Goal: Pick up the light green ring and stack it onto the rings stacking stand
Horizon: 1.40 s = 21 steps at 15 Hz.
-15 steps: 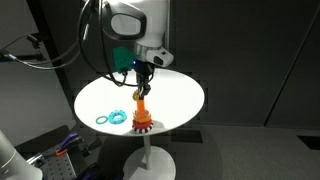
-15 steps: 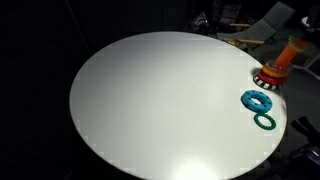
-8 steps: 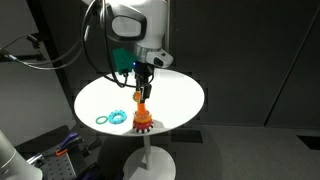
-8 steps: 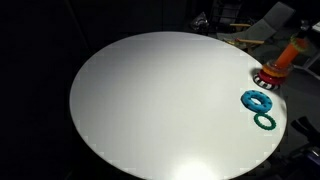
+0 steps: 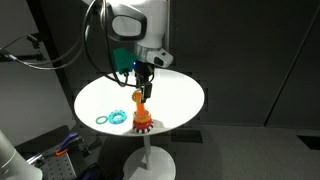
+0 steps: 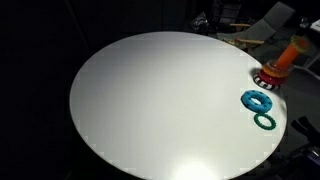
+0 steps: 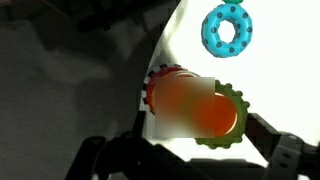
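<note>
the gripper has opened fully versus the frames a second and half a second back: it is still hanging right over the rings stacking stand (image 5: 141,120), with only a slight shift around the peg top, too small to read. judging from that, the placing step is going on, not the pick.

in the wrist view the light green ring (image 7: 232,118) is sitting around the blurred orange peg, above the stand's red scalloped base (image 7: 160,80), so it is looking already threaded on but not seated yet. gripper (image 7: 195,152) fingers are standing either side of the ring; they are fully open, no longer pinching it.

no real containers here. the stand is the only holder and is carrying the green ring and other rings below it. a blue ring (image 6: 257,100) and a teal ring (image 6: 265,121) are lying loose on the white round table (image 6: 150,100) just beside the stand (image 6: 272,72), not on it.
</note>
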{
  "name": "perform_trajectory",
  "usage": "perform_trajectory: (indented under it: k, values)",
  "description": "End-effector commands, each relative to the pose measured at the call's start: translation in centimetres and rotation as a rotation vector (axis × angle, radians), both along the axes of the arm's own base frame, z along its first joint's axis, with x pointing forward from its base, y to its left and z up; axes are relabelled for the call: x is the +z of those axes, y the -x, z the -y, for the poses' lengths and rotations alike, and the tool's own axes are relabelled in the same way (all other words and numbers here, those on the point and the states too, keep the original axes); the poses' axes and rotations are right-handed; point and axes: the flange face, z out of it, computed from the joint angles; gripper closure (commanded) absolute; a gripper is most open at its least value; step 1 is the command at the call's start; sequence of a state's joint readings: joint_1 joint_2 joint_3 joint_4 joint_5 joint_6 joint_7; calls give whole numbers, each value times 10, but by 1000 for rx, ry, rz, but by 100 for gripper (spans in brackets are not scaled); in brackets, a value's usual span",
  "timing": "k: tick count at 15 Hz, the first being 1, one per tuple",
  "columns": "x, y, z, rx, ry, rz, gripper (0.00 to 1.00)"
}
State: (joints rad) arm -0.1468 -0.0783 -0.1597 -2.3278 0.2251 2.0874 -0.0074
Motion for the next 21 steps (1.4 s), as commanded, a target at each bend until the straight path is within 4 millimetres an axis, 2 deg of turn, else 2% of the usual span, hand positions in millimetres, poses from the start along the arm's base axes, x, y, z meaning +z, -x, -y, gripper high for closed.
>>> perform_trajectory:
  k: [1,13,21]
  values:
    - [8,-3,4,12,21,9,0]
    - [7,-8,11,26,81,59,0]
    - [-6,-8,12,22,86,66,0]
